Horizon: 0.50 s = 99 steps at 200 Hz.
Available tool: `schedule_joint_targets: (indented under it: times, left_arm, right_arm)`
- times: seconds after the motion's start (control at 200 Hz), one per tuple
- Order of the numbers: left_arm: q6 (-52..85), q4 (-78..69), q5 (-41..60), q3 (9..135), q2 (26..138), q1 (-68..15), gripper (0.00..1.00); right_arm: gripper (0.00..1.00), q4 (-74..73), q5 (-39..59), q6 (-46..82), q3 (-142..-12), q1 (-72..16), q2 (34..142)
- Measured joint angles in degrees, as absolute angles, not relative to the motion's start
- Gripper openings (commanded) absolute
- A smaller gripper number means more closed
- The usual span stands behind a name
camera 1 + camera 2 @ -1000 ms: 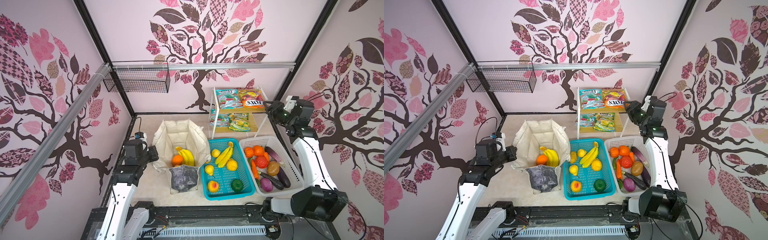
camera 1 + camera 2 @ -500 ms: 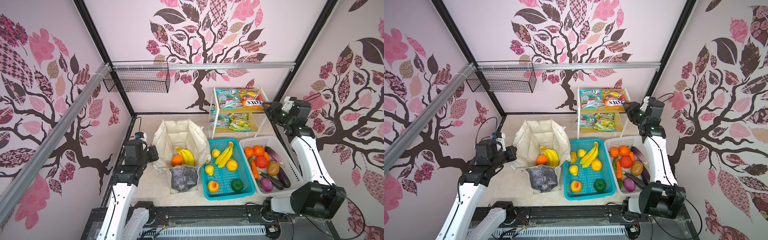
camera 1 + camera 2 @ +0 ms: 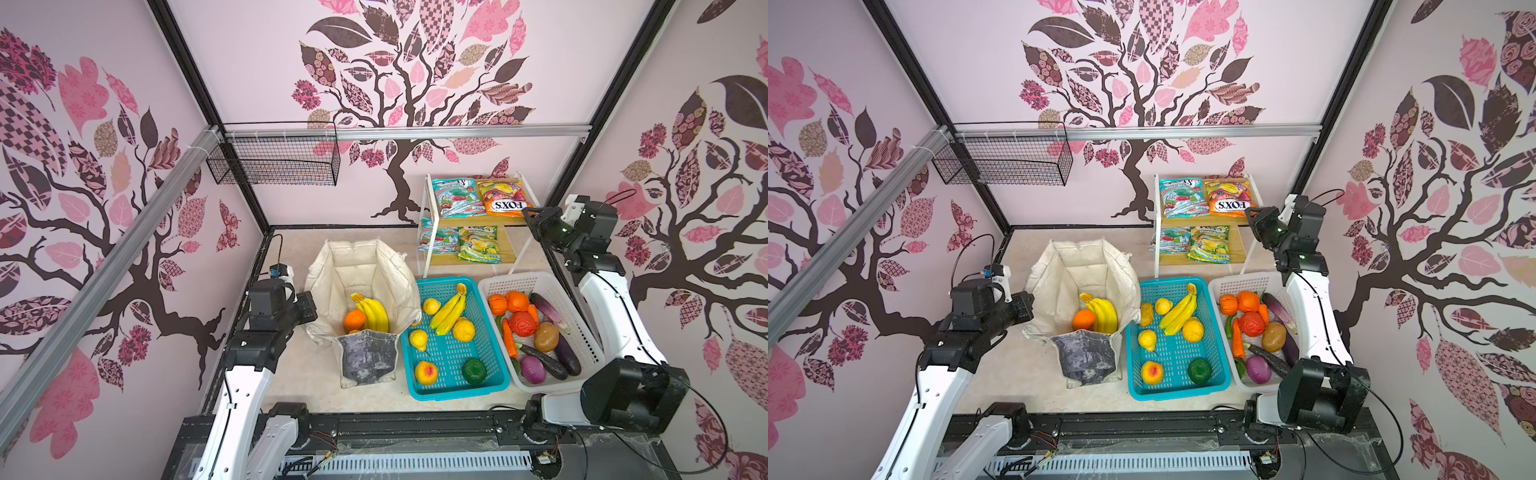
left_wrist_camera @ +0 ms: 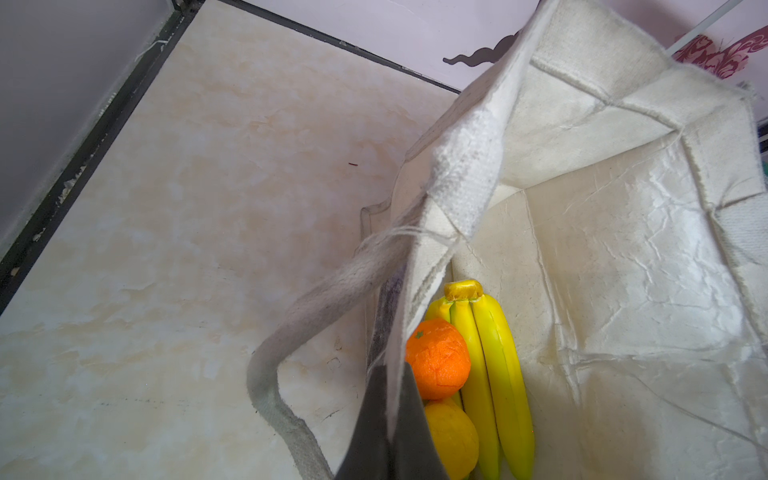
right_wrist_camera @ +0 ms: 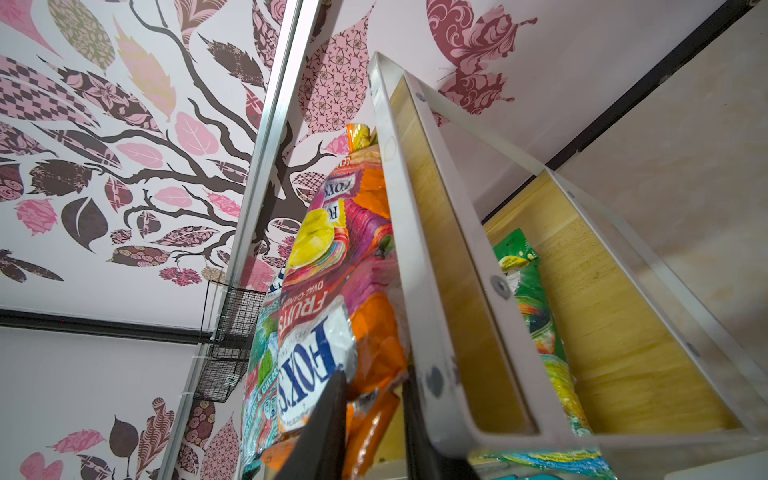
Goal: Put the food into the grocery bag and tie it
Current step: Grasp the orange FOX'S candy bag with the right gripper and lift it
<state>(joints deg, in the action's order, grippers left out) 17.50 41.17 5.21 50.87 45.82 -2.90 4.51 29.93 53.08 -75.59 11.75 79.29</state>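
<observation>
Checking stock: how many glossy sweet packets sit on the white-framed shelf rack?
4. Top shelf: teal packet, orange FOX'S packet. Lower shelf: red-teal packet, green-yellow packet. Others may be hidden.

"FOX'S" in blue on a white panel of the glossy orange sweet packet (image 5: 320, 365), "FRUITS" in white above it, same brand upside down in both top views, "& CHERR" partly legible on the neighbouring teal packet (image 5: 259, 374)

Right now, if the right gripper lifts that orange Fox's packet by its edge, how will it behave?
Probably floppy: the FOX'S packet is crinkled film and should sag from the right gripper. Its glossy surface may slip. It looks puffy, so likely light for its size.
</observation>
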Motion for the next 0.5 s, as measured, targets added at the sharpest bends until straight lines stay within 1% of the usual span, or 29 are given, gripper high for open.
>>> schedule_joint_targets:
  times: [0.03,0.2,0.495]
  left_arm:
    - [17.5,41.2,5.2,50.9,45.8,-2.9,0.00]
    - [17.5,41.2,5.2,50.9,45.8,-2.9,0.00]
    - [17.5,41.2,5.2,50.9,45.8,-2.9,0.00]
  right_arm:
    - [0.14,4.3,30.0,53.1,-75.4,11.7,79.3]
    - [0.00,3.4,30.3,53.9,-75.3,11.8,79.3]
    - [0.00,3.3,30.4,54.2,-75.4,11.7,79.1]
